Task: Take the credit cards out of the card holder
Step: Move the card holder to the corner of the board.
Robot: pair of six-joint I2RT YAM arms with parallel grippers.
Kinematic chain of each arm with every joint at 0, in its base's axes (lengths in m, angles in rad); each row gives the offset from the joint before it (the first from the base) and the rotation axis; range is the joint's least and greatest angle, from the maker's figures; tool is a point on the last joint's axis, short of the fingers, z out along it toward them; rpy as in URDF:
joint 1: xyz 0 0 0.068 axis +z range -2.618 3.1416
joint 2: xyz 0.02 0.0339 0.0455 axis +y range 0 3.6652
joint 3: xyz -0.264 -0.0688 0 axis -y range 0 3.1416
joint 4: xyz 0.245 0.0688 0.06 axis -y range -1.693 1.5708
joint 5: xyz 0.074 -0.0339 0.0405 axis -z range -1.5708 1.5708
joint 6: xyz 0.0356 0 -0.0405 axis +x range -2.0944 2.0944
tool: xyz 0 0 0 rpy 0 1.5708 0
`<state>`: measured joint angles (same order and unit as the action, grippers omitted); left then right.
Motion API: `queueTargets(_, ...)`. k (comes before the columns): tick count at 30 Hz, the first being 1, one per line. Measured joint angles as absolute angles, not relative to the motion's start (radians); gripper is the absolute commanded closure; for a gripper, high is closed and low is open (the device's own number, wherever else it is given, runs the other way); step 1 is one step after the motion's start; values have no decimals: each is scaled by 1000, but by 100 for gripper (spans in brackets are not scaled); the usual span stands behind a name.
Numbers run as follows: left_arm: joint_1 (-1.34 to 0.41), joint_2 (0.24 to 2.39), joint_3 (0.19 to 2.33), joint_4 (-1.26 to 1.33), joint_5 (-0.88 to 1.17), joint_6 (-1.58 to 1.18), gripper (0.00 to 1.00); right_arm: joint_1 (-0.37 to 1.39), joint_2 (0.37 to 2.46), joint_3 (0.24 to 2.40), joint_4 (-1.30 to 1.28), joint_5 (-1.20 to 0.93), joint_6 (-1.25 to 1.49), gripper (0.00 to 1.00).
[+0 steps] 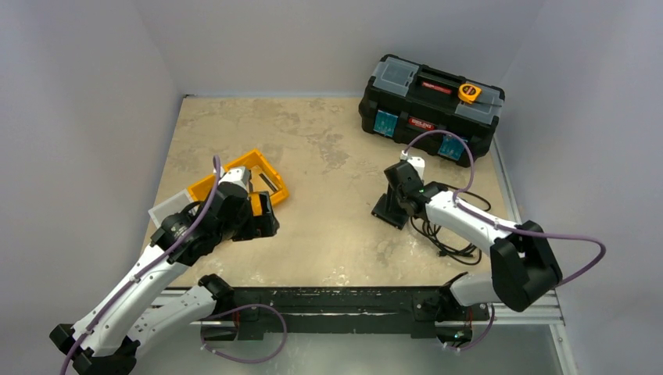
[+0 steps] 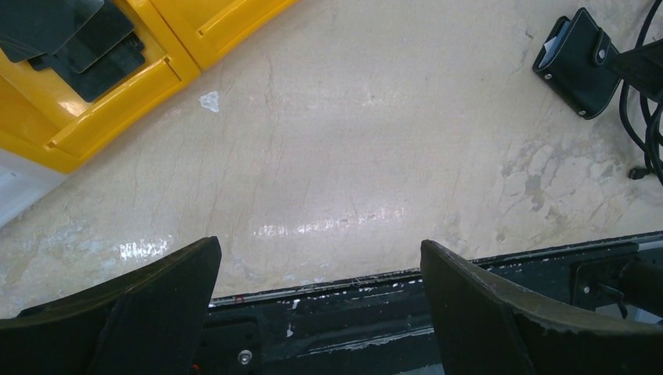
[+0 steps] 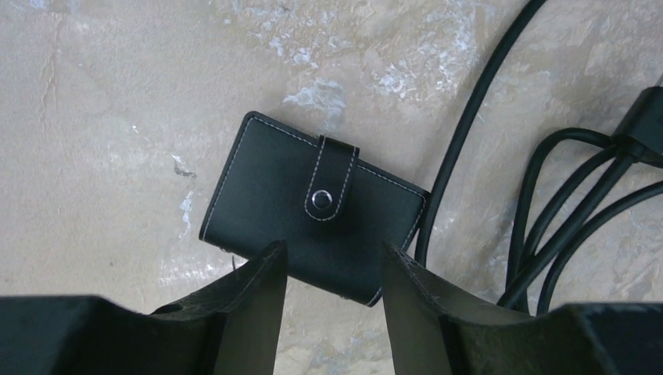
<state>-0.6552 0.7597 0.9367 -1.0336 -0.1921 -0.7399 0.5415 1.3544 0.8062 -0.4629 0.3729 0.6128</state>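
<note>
The left gripper hangs over the bare counter, at about 8 o'clock from the middle of the counter. Its jaws are spread wide and nothing is between them.

The right gripper is at about 4 o'clock and looks down on the card holder. Its jaws stand apart with a narrow gap, and the near edge of the holder shows through this gap. I cannot tell if the fingers touch it. The card holder lies flat on the counter and is closed, with the strap snapped over its cover. In the left wrist view a pale edge shows at one end of it.

A black cable lies in loops just beside the holder, at 4 o'clock from it in the top view. One strand runs past its corner.

Farther, at 9 o'clock, stands an orange bin. Inside it a few dark credit cards lie flat and overlap each other, well apart from the holder. A pale tray is just beside the bin at 8 o'clock.

At the far corner, at 1 o'clock, is a big black toolbox with a small orange thing on its lid.
</note>
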Motion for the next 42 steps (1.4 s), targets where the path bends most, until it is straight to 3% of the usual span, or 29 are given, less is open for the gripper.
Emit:
queueTargets(18,-655,762,916,-1023,-171,-739,0,541,1579,896,-403,420,590,68)
queueTargets(27,-655,774,902,-1010,-157,-736,0,542,1591,901,-392,440,603,100)
queueTargets(34,-655,778,871,-979,-121,-737,1,541,1542,857,-381,407,647,100)
queueTargets(42,-655,795,786,-883,-11,-741,9,572,1329,686,-362,189,829,100)
